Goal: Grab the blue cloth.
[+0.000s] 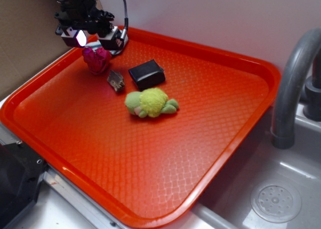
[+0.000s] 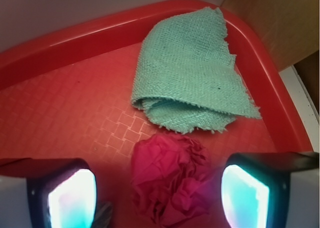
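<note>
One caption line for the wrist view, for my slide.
Open gripper above red fabric wad, blue cloth beyond in tray corner.

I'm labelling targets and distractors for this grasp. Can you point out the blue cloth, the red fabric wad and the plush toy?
blue cloth [image 2: 192, 70]: wrist view, middle of the folded top layer.
red fabric wad [image 2: 172, 178]: wrist view, centre of the crumpled bundle, between the fingers.
plush toy [image 1: 152, 102]: exterior view, its fuzzy yellow-green body.

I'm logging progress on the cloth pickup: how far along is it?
Done: the claw is over the tray's far corner, open. In hand: nothing; the red fabric wad lies between its fingers. Left: the blue cloth lies folded and untouched beyond the wad, so reaching and gripping remain.
</note>
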